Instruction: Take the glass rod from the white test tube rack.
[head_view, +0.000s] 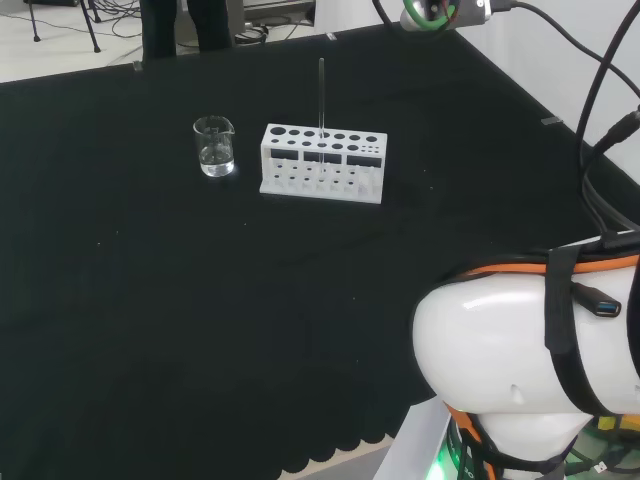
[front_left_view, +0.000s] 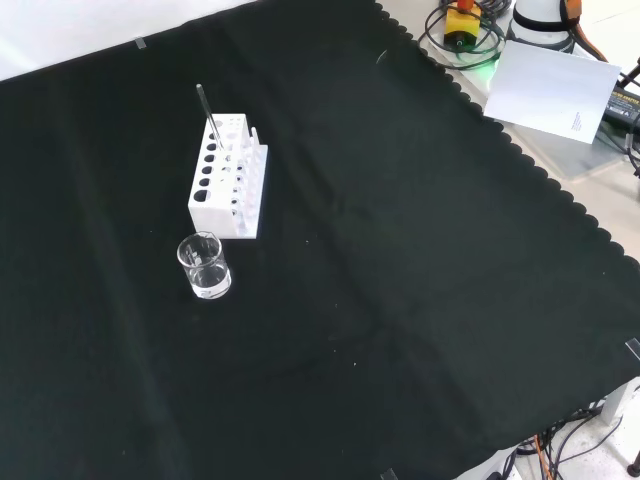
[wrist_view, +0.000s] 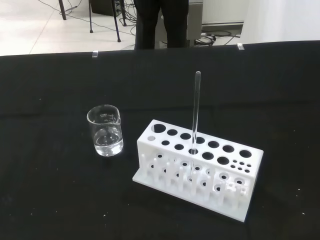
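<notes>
on cloth (front_left_view: 400, 250): one rack (wrist_view: 200, 170), one rod (wrist_view: 194, 112), one beaker (wrist_view: 105, 130)

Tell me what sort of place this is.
Probably a robotics lab set up as a chemistry bench: a white test tube rack holding an upright glass rod, a small glass beaker beside it, all on black cloth.

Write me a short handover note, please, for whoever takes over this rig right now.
Hand: I cannot tell its state from these views.
Glass rod: stands upright in a hole of the white test tube rack, near the middle of its length.
Beaker: beside the rack, apart from it, with a little clear liquid at the bottom.
Done: nothing yet; the rod is untouched.
Left: bring the hand to the rod, pinch its upper part, and lift it straight up out of the rack.
</notes>
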